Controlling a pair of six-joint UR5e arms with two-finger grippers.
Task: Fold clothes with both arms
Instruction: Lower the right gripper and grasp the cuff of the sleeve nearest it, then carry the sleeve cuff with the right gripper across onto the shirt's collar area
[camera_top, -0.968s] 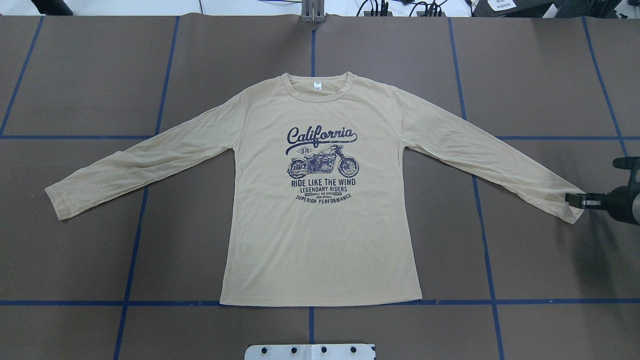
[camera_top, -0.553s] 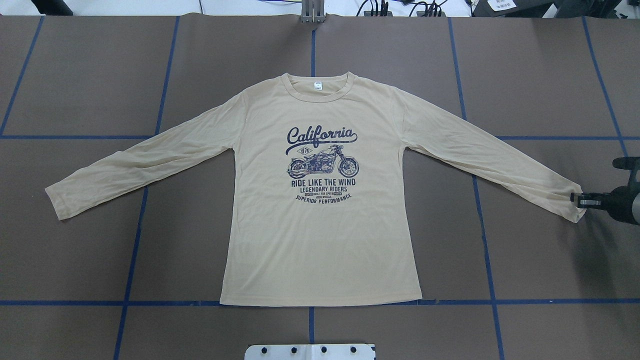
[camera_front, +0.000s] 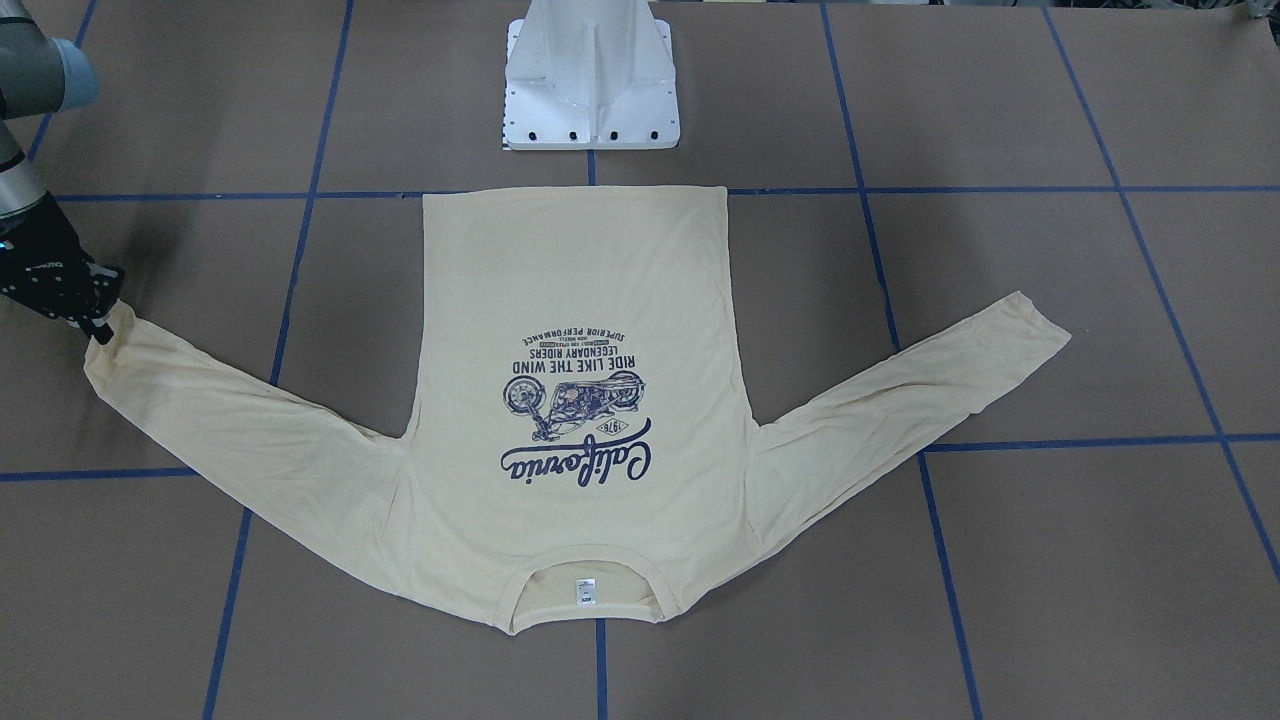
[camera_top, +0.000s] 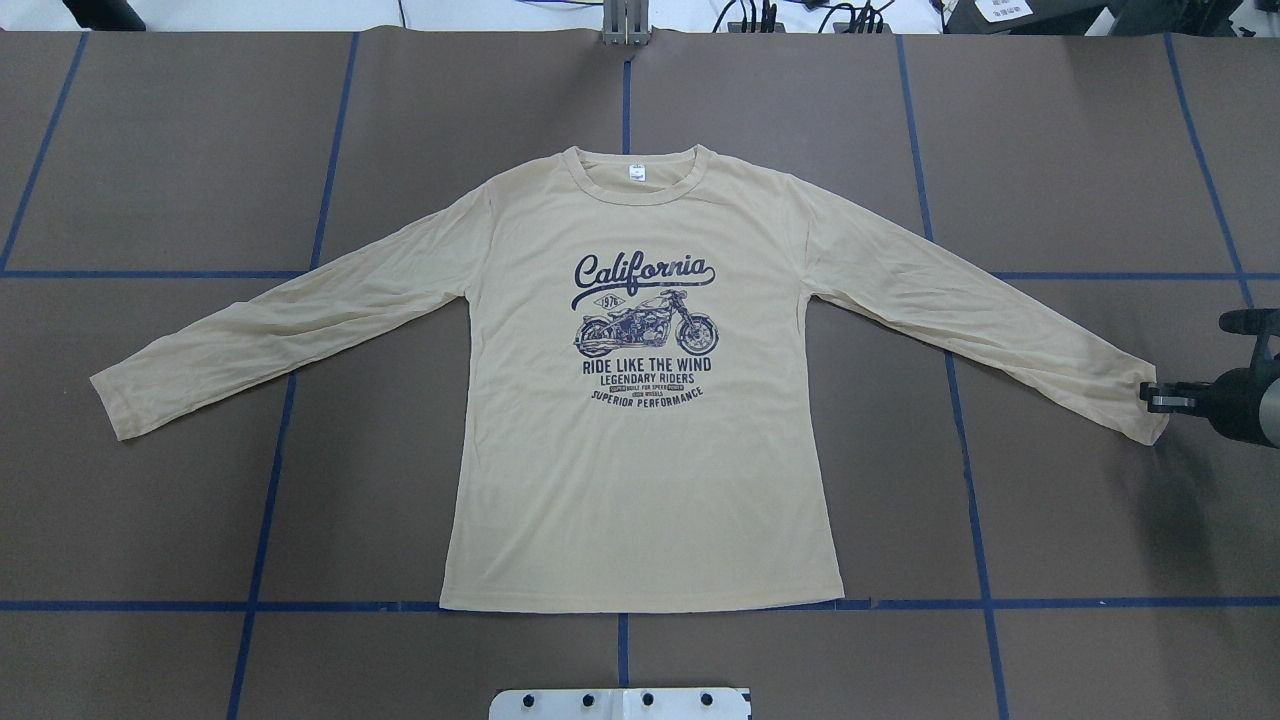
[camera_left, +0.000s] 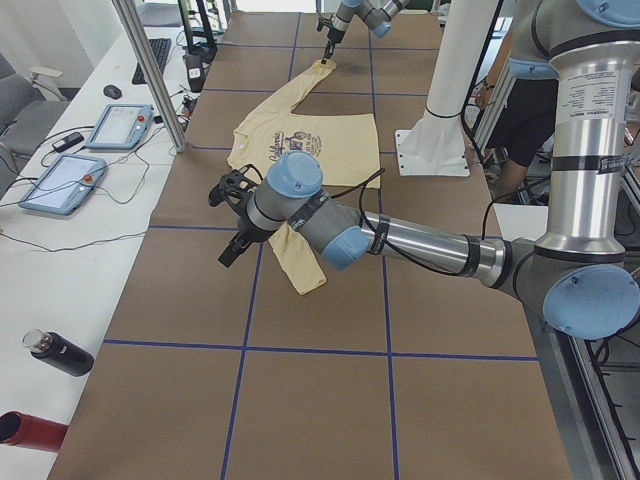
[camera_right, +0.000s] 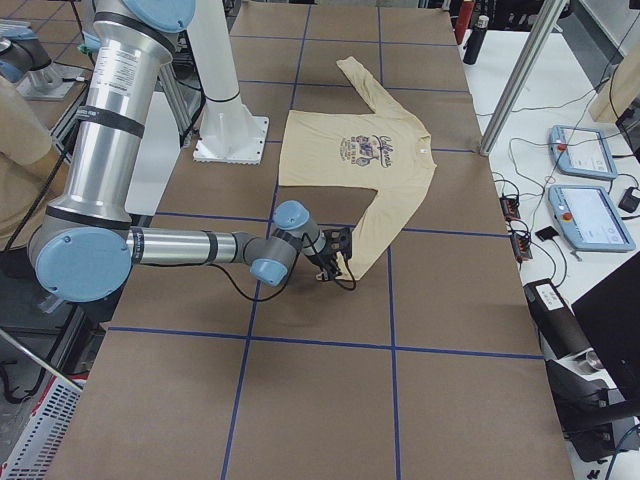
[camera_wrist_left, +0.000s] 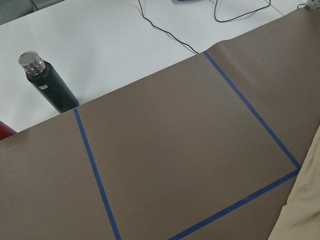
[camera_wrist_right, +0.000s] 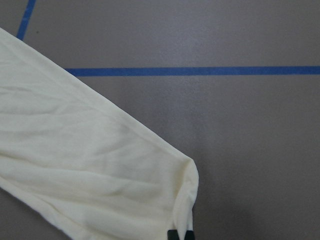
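Right gripper (camera_top: 1150, 398) newly tight on T-shirt (camera_top: 640, 480) cuff edge (camera_top: 1152, 424), table (camera_top: 1090, 520) beyond.

My left arm (camera_left: 420, 245) and right arm (camera_right: 170, 247) are silver-grey tubes with light-blue joint caps (camera_left: 295, 175), thin black cables (camera_right: 258, 297) trailing alongside. My left pincer (camera_left: 224, 222) and right pincer (camera_top: 1148, 398) are black, two-fingered. My white pedestal (camera_front: 590, 90) shows dark screws (camera_front: 573, 136).

i see the brown counter (camera_top: 150, 150) gridded with blue tape (camera_top: 150, 274); in the left side view, at nine o'clock, a white desk (camera_left: 40, 300) carries two tablets (camera_left: 60, 183) and a dark bottle (camera_left: 57, 353).
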